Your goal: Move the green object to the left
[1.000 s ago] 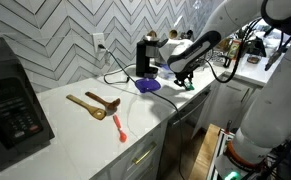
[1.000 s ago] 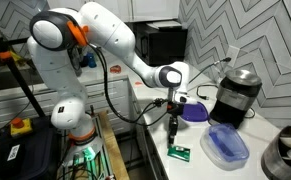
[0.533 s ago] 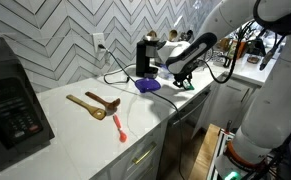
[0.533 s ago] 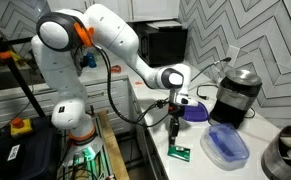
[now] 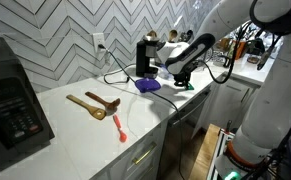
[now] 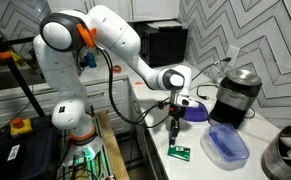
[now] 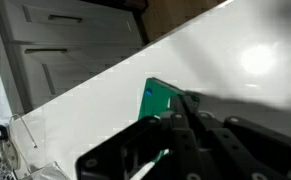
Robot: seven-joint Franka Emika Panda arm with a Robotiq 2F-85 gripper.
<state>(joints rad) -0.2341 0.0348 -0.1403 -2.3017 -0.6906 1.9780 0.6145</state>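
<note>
The green object (image 6: 180,152) is a small flat bright-green piece lying on the white counter close to its front edge. It also shows in an exterior view (image 5: 189,86) and in the wrist view (image 7: 155,100). My gripper (image 6: 174,128) is at its edge, fingers pointing down and close together, gripping it. It also shows in an exterior view (image 5: 182,78). In the wrist view the dark fingers (image 7: 180,112) cover part of the green object's edge.
A purple disc (image 6: 195,113) lies behind the gripper. A blue bowl (image 6: 225,146) sits next to the green object, with a black appliance (image 6: 235,95) behind. Wooden utensils (image 5: 93,104) and a red spoon (image 5: 119,127) lie further along the counter by a black machine (image 5: 10,100).
</note>
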